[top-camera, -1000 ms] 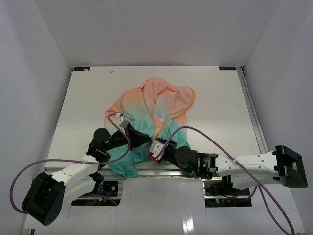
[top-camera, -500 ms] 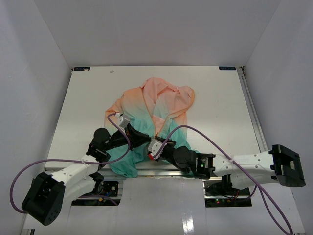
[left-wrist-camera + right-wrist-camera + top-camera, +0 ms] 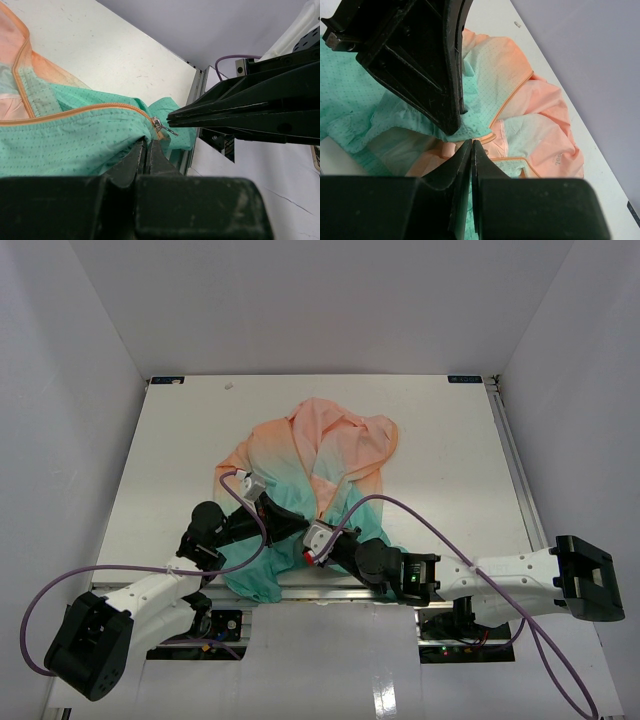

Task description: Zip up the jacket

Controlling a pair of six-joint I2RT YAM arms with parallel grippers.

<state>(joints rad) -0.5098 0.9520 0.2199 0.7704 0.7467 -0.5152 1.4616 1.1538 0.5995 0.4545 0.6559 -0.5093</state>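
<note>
The jacket lies crumpled mid-table, peach at the far end and teal near the arms. My left gripper is shut on the teal hem of the jacket, just below the orange zipper track. The metal zipper slider and pull sit right by the left gripper's tips. My right gripper is shut, and its fingers point their tips at the slider, just above the pull. In the right wrist view the right gripper stops just short of the orange zipper edge under the left gripper's black body.
A metal rail runs along the table's near edge under the teal hem. White walls close in the table on three sides. Purple cables loop over both arms.
My right gripper has crept slightly left and forward, closer to the left gripper and the zipper slider. The left gripper and the jacket have held still.
</note>
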